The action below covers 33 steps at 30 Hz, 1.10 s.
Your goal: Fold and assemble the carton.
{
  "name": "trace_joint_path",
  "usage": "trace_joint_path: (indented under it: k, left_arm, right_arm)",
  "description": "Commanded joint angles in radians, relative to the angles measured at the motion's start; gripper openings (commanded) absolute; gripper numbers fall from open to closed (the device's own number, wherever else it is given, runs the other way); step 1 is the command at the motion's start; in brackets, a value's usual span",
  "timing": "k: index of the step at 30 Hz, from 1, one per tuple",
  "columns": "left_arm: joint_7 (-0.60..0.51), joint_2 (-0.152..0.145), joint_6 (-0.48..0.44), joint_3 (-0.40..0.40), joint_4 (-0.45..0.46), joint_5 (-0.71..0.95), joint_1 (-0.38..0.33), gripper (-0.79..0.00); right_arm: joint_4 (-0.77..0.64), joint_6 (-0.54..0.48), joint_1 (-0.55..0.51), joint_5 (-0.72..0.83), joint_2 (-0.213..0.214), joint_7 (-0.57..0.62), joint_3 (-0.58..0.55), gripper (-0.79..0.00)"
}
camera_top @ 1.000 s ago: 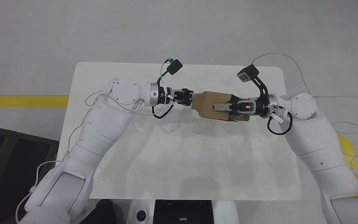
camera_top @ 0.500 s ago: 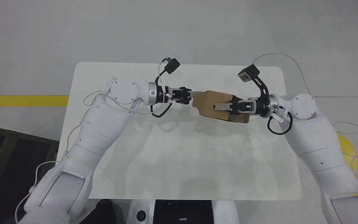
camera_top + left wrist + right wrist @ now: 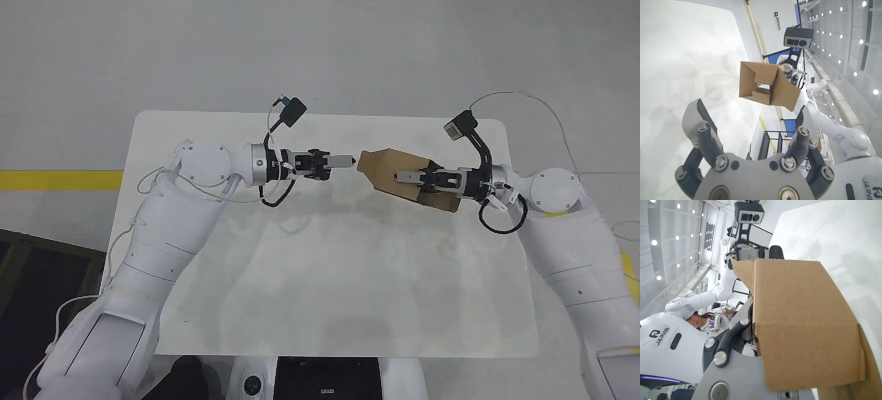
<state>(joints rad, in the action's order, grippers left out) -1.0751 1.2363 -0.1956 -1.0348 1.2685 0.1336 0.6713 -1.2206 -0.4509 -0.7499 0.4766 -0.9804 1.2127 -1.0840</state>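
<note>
Above table — carton held by R tool | L tool wide, just beside.

Not much lettering around, and I'm not spelling any of it out. Far ahead of the left pincer, way past the carton, a white wall panel has a dark logo and a one-word name printed on it, lying sideways as that wrist camera sees it. Back behind the same pincer and off to one side, a white robot shell carries a round black logo with a short word in capitals. The same mark, logo plus capitals beside a black oval slot, shows on that same white shell from the right wrist camera too.
</note>
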Motion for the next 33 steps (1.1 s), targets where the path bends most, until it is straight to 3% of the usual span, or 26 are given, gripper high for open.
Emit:
trace_joint_path:
  k: [1,9,17,33]
  left_arm:
    - [-0.003,-0.001,0.002,0.0,0.019,-0.002,0.005,0.0]
    - [0.025,0.0,0.029,0.026,0.05,-0.065,-0.007,0.0]
    - [0.074,0.008,0.088,0.066,0.02,-0.139,-0.042,0.0]
    - [0.106,0.003,0.104,0.063,0.013,-0.202,-0.028,0.0]
  right_arm:
    - [-0.006,0.015,-0.001,-0.016,0.0,-0.009,0.0,-0.785]
    - [-0.031,0.048,0.001,-0.059,0.0,-0.019,0.002,-0.785]
    - [-0.046,0.045,-0.004,-0.061,0.002,-0.008,-0.011,-0.785]
    - [-0.08,0.02,-0.024,0.016,0.003,0.047,-0.034,-0.785]
